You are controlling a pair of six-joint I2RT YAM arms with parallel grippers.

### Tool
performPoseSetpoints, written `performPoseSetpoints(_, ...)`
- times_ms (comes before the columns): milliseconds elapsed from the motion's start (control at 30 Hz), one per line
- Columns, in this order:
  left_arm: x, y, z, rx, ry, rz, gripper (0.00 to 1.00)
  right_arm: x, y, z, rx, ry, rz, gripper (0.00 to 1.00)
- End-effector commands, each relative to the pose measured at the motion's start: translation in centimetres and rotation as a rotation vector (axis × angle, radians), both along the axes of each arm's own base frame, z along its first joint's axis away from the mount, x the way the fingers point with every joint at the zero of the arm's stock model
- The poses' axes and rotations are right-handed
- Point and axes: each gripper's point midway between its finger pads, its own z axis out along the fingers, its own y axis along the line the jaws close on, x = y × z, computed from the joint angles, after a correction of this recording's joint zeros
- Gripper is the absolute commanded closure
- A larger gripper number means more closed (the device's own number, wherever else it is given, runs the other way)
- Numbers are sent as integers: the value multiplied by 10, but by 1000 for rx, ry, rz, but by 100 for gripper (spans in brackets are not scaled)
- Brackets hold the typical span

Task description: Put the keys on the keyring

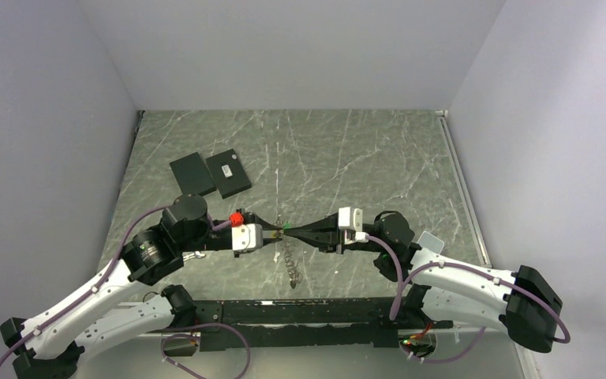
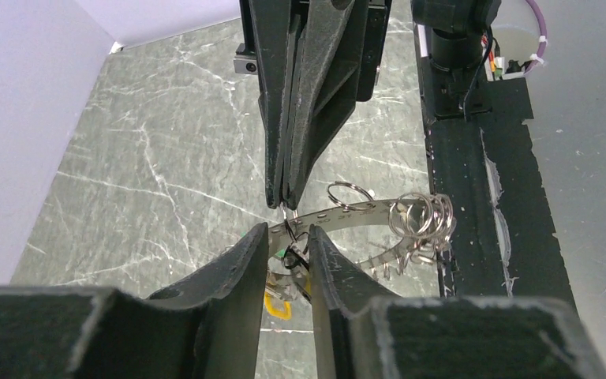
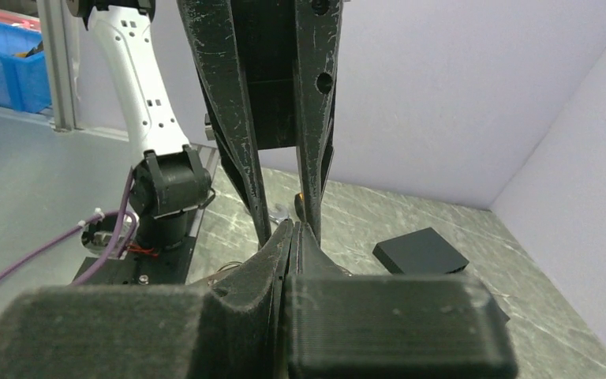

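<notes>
My left gripper (image 1: 272, 234) and right gripper (image 1: 290, 231) meet tip to tip at the table's middle. In the left wrist view my left gripper (image 2: 288, 241) is closing on the keys (image 2: 286, 282), silver with a dark head and a yellow touch (image 2: 278, 308). My right gripper (image 2: 286, 204) comes from the opposite side, shut on the keyring's thin wire loop (image 2: 289, 217). The grey chain-like strip (image 2: 363, 209) curves away right with several spare rings (image 2: 422, 215). It hangs down in the top view (image 1: 290, 260), with the green tag (image 1: 285, 228) at the tips. In the right wrist view my right gripper (image 3: 294, 230) is pressed shut.
Two flat black plates (image 1: 193, 174) (image 1: 229, 174) lie at the back left; one shows in the right wrist view (image 3: 420, 251). A small white scrap (image 1: 430, 242) sits by the right arm. A black rail (image 1: 300, 312) runs along the near edge.
</notes>
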Motion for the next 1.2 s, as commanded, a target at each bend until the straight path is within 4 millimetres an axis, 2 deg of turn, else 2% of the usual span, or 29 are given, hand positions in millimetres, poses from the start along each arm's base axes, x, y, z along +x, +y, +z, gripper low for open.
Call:
performPoseSetpoints(0, -2, -4, 8, -41, 0, -13, 71, -6, -5, 48, 126, -105, 10, 100)
performPoseSetpoints(133, -2, -5, 10, -50, -1, -14, 83, -7, -5, 48, 129, -102, 17, 100)
performPoseSetpoints(233, -3, -5, 8, -40, 1, -25, 100, -7, -6, 49, 134, -105, 15, 100)
performPoseSetpoints(433, -2, -4, 7, -8, -5, -26, 100, -9, -7, 47, 120, -96, 24, 100)
performPoseSetpoints(467, -2, -3, 6, 2, -7, -25, 100, -9, -6, 45, 105, -87, 25, 97)
performPoseSetpoints(533, 0, -1, 3, 32, -12, -18, 100, -9, -3, 40, 59, -73, 34, 70)
performPoseSetpoints(567, 1, 0, 1, 45, -14, -15, 100, -8, -3, 38, 44, -56, 29, 61)
performPoseSetpoints(600, 1, 1, 1, 53, -19, -12, 100, -6, -2, 35, 31, -39, 22, 54)
performPoseSetpoints(667, 6, 2, -2, 75, -26, 3, 100, -2, 0, 29, -16, -17, 8, 49)
performPoseSetpoints(833, 17, 0, -19, 189, -29, 5, 100, 5, 4, -1, -206, 58, -13, 48)
performPoseSetpoints(1033, 27, -10, -33, 234, -21, -6, 100, 25, -1, -44, -379, 145, -126, 50)
performPoseSetpoints(1167, 32, -14, -45, 265, -1, 5, 100, 32, -1, -67, -458, 171, -155, 53)
